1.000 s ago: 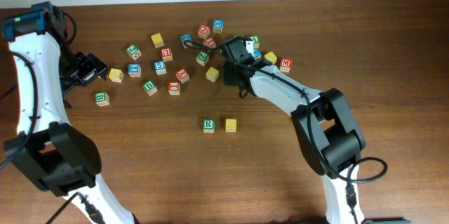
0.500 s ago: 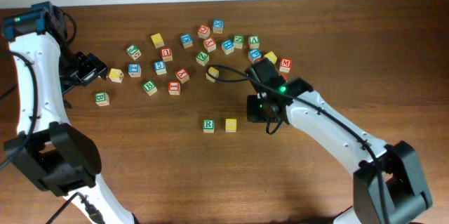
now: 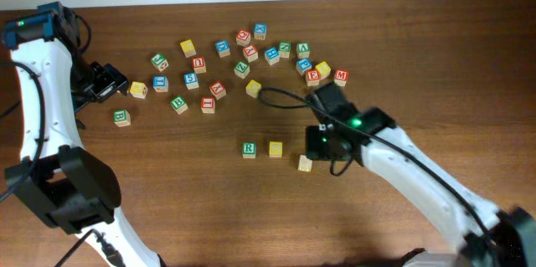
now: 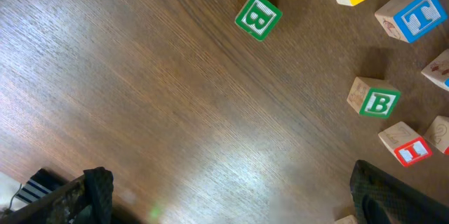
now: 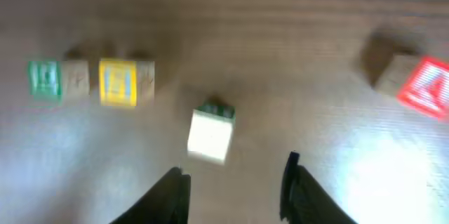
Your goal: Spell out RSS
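A green R block (image 3: pixel 249 149) and a yellow S block (image 3: pixel 275 148) stand side by side at the table's middle front. They also show in the right wrist view as the green block (image 5: pixel 45 78) and the yellow block (image 5: pixel 119 82). A green block (image 3: pixel 305 163), plain wood side up, lies just right of and slightly nearer than the S; in the right wrist view (image 5: pixel 210 134) it lies on the wood just ahead of the fingertips, its letter unreadable. My right gripper (image 3: pixel 318 144) (image 5: pixel 235 192) is open and empty above it. My left gripper (image 3: pixel 106 83) (image 4: pixel 228 199) is open and empty at the far left.
Several loose letter blocks are scattered across the back of the table, from a yellow one (image 3: pixel 138 89) by the left gripper to a red M (image 3: pixel 341 75). Green B blocks (image 4: pixel 257 15) (image 4: pixel 374 100) lie under the left wrist. A red block (image 5: pixel 424 87) sits to the right.
My right arm swung from the block cluster at the back to the front, right of the R and S. A green block now lies on the table there. The left arm stayed still.
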### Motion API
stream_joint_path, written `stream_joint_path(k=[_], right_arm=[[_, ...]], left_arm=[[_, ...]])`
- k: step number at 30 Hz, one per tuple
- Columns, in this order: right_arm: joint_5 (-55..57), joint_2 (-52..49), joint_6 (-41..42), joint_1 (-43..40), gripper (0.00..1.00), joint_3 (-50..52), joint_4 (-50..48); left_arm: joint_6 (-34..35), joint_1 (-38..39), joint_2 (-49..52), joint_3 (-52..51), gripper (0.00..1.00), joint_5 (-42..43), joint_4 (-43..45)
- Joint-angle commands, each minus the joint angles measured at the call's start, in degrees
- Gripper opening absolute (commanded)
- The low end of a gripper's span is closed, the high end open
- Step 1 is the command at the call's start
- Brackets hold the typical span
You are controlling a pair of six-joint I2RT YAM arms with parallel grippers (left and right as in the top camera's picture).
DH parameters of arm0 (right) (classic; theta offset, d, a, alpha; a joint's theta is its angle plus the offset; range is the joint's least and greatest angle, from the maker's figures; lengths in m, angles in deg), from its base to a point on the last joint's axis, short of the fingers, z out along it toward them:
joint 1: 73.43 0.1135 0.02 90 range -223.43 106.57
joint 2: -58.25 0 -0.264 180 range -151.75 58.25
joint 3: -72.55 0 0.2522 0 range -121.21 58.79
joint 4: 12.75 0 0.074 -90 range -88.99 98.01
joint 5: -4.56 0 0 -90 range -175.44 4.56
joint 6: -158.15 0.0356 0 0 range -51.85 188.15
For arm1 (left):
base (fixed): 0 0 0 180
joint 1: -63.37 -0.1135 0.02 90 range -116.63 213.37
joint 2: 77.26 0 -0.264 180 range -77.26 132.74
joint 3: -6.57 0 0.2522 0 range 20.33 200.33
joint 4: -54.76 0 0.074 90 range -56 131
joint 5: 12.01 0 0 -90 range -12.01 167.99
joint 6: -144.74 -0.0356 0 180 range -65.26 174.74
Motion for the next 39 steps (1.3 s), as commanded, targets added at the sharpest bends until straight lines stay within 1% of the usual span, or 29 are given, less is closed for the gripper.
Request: stream_joint_path(k=[1, 2, 3, 5, 7, 10, 12, 17, 21, 24, 26, 28, 32, 33, 35, 37, 38, 39], right_arm=[[-1.4, 0.9, -0.3, 3.9, 0.43, 1.6, 0.6], [-0.8, -0.2, 3.0, 6.0, 0.49, 3.5, -1.7], [1.2, -1.4, 7.5, 7.5, 0.50, 5.2, -3.9], [6.9, -5.9, 13.8, 11.1, 0.52, 7.1, -7.6], [10.8, -9.1, 17.9, 12.3, 0.52, 7.1, -7.3], [10.1, -14.9, 17.9, 12.4, 0.51, 7.1, -10.0], [9.8, -16.9, 17.9, 12.4, 0.45, 7.1, -12.4], [9.8, -16.9, 17.7, 12.4, 0.45, 7.1, -15.7], [6.0, -16.8, 16.4, 12.4, 0.45, 7.1, -16.4], [7.7, -16.8, 16.4, 10.6, 0.45, 7.1, -16.3], [7.7, -16.8, 16.3, 10.1, 0.40, 7.1, -16.5], [8.2, -16.8, 16.2, 10.1, 0.32, 7.1, -16.7], [9.1, -16.8, 16.1, 10.1, 0.32, 7.1, -17.4], [9.0, -16.8, 15.0, 10.0, 0.32, 7.1, -17.9], [8.1, -16.8, 14.6, 10.0, 0.28, 7.1, -17.6], [5.5, -16.4, 12.6, 10.0, 0.28, 6.9, -17.4], [5.0, -15.9, 11.6, 10.0, 0.27, 6.0, -15.3], [4.3, -15.4, 11.1, 10.0, 0.24, 4.8, -12.5]], left_arm=[[0.1, -0.4, -0.2, 0.1, 0.99, -0.7, -0.1], [0.1, -0.4, -0.2, 0.1, 0.99, -0.7, -0.1], [0.1, -0.4, -0.2, 0.1, 0.99, -0.7, -0.1], [0.1, -0.4, -0.2, 0.1, 0.99, -0.7, -0.1], [0.1, -0.4, -0.2, 0.1, 0.99, -0.7, -0.1], [0.1, -0.4, -0.2, 0.1, 0.99, -0.7, -0.1], [0.1, -0.4, -0.2, 0.1, 0.99, -0.7, -0.1], [0.1, -0.4, -0.2, 0.1, 0.99, -0.7, -0.1], [0.1, -0.4, -0.2, 0.1, 0.99, -0.7, -0.1], [0.1, -0.4, -0.2, 0.1, 0.99, -0.7, -0.1], [0.1, -0.4, -0.2, 0.1, 0.99, -0.7, -0.1], [0.1, -0.4, -0.2, 0.1, 0.99, -0.7, -0.1], [0.1, -0.4, -0.2, 0.1, 0.99, -0.7, -0.1], [0.1, -0.4, -0.2, 0.1, 0.99, -0.7, -0.1], [0.1, -0.4, -0.2, 0.1, 0.99, -0.7, -0.1], [0.1, -0.4, -0.2, 0.1, 0.99, -0.7, -0.1], [0.1, -0.4, -0.2, 0.1, 0.99, -0.7, -0.1], [0.1, -0.4, -0.2, 0.1, 0.99, -0.7, -0.1]])
